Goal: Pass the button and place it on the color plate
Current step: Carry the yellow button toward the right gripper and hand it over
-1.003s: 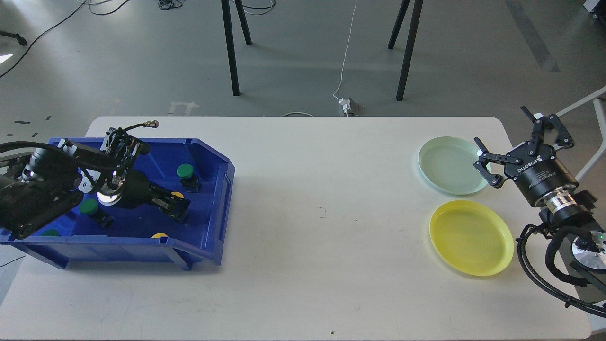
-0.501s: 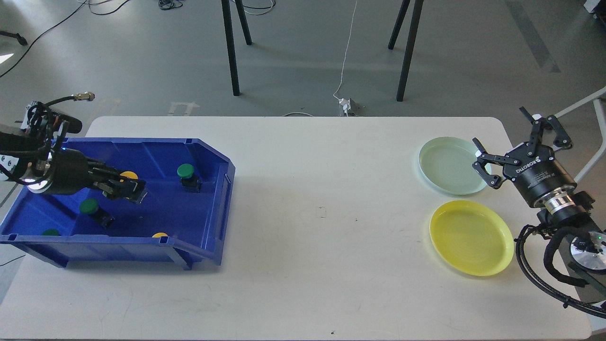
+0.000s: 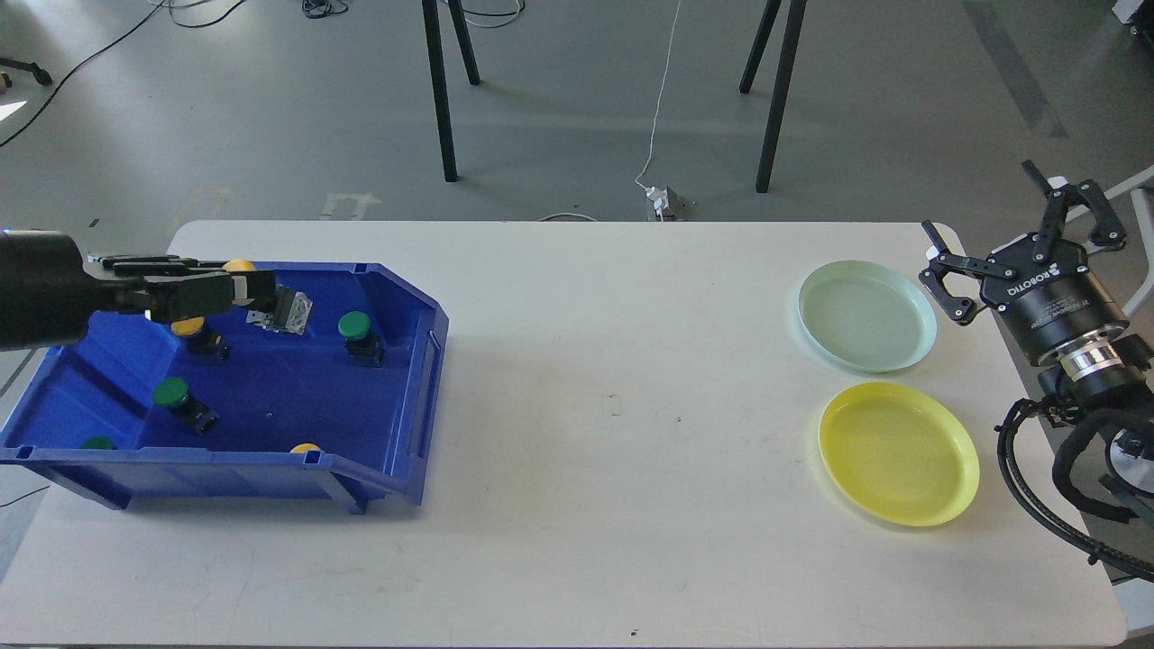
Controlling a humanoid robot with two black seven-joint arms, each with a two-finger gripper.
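Counter (image 3: 577, 469): white, and from my seat it carries the bin on the left and both plates on the right, well apart.
Bin (image 3: 397, 379): blue, open-topped, on the counter's left side, with several buttons lying inside.
Left arm: comes in from the left edge, level over the bin's back rim.
Right arm: rises at the right edge, off the counter's corner, near the green plate.
Yellow plate (image 3: 898, 451): near the right edge, nearer to me than the green one, nothing on it.
Green plate (image 3: 865, 314): pale, just beyond the yellow plate, also bare.
Left pincer (image 3: 261, 300): I see it closed on a yellow button (image 3: 239, 267), held above the bin's back wall; a small metal-looking part (image 3: 287, 312) sticks out at the tip.
Right pincer (image 3: 1023, 236): fingers spread wide, holding nothing, hanging just right of the green plate.
Green buttons: one (image 3: 353, 324) near the bin's right wall, one (image 3: 170, 393) left of centre, one (image 3: 96, 443) by the front left rim.
Other yellow buttons: one (image 3: 187, 326) under the left arm, one (image 3: 305, 448) peeking over the front rim.
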